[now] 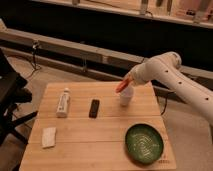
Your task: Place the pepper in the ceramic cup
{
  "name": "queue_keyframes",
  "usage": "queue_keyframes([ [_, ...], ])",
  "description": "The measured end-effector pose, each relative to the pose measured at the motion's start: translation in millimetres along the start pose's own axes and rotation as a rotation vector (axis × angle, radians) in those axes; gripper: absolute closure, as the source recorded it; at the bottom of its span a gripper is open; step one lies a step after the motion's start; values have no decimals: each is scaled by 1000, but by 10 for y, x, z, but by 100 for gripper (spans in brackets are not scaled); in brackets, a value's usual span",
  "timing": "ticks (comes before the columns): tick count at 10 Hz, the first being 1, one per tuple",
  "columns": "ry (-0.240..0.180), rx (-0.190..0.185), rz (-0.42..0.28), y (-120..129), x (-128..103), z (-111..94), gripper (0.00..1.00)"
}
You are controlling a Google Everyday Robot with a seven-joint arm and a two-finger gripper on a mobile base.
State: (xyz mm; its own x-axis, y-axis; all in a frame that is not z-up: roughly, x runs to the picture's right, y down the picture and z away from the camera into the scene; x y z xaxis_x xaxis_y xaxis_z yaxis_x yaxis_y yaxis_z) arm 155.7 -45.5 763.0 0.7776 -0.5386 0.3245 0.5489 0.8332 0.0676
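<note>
Camera view has my arm reaching in from the right, with the tool [128, 83] hanging just above the ceramic cup [125, 96] near the far right part of the surface [100, 135]. I read the tool as closed on the pepper [121, 86], since the pepper sits in the air at the arm's tip with nothing else under it; the fingers themselves are hard to pick out behind it. It is held on a slant, its lower end pointing down and to the left toward the cup's mouth, which I judge is the sensible way to feed a long slim thing into a narrow opening. Whether that lower end is already past the rim or just over it, I cannot tell. The pepper looks slim and red-orange, paler orange toward its upper end at the tool. The cup is small, plain white and upright, standing alone with bare wood round it. The green bowl [144, 143] lies well apart at the near right, and the dark bar [94, 108], white tube [63, 102] and white pad [49, 136] lie further left, so none of them crowd the drop.
</note>
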Motion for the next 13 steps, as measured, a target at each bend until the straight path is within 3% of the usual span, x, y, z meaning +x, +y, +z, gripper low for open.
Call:
queue_keyframes([
  [4,0,-2,40,90,145,71,87],
  [6,-1,-4,60,144,204,105,71],
  [10,-2,-3,101,228,292,179,29],
  [11,2,-7,95,239,275,180,24],
  [13,11,-11,84,246,192,203,31],
])
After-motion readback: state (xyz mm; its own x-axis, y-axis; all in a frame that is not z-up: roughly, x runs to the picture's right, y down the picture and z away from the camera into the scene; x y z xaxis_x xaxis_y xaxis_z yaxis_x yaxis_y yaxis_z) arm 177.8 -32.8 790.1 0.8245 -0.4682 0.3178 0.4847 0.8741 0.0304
